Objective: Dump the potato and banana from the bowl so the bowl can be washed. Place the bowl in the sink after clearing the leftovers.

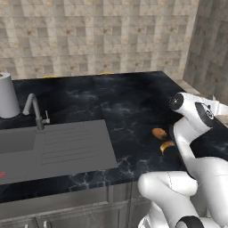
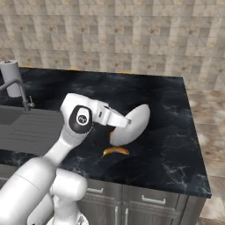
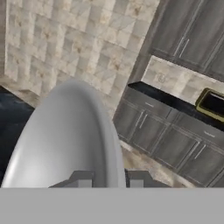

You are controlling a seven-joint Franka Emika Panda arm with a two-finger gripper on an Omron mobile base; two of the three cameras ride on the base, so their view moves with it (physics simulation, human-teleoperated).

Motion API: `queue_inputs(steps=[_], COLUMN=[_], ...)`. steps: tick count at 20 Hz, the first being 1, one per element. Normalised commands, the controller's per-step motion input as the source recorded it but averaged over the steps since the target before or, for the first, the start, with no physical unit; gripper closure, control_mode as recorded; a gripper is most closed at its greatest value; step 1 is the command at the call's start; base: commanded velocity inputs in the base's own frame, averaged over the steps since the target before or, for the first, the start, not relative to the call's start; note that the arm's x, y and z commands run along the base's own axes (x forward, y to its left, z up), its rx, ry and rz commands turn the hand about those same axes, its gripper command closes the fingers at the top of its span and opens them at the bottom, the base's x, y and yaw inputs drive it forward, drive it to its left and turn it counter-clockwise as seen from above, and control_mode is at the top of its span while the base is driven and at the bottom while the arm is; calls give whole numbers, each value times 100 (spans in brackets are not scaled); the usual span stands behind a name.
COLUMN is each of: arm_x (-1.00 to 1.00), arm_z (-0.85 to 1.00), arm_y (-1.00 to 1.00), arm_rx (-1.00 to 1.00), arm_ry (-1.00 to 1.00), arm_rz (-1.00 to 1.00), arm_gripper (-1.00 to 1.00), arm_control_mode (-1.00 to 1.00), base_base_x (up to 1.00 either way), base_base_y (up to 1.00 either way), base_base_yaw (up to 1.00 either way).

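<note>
The gripper (image 3: pixel 107 178) is closed narrowly on the rim of the bowl (image 2: pixel 130 125), one finger on each side of the thin wall, as the hand view shows with the grey inside of the bowl rising ahead of the fingertips. The bowl is tipped steeply on edge above the dark marble counter (image 2: pixel 167 114), to the right of the sink (image 1: pixel 53 147). Below the bowl, the banana (image 2: pixel 115 151) lies on the counter, and the potato (image 1: pixel 158 132) rests just beside it, both well apart from the sink. A paper towel roll (image 1: pixel 8 95) stands behind the faucet (image 1: pixel 34 109).
</note>
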Motion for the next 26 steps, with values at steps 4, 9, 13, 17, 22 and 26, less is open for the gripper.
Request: queue_inputs(steps=[4, 9, 13, 17, 22, 26], arm_x=[0, 0, 0, 0, -14, -30], arm_z=[33, 1, 0, -4, -24, -22], arm_y=[15, 31, 64, 71, 65, 13], arm_rx=[51, 65, 58, 53, 24, 1], arm_ry=[-21, -12, -6, 0, -1, -9], arm_rz=[6, 22, 29, 41, 37, 8], arm_gripper=[100, 100, 100, 100, 100, 100], arm_control_mode=[-100, -100, -100, -100, -100, -100], base_base_x=[0, 0, 0, 0, 0, 0], base_base_y=[0, 0, 0, 0, 0, 0], base_base_yaw=[0, 0, 0, 0, 0, 0])
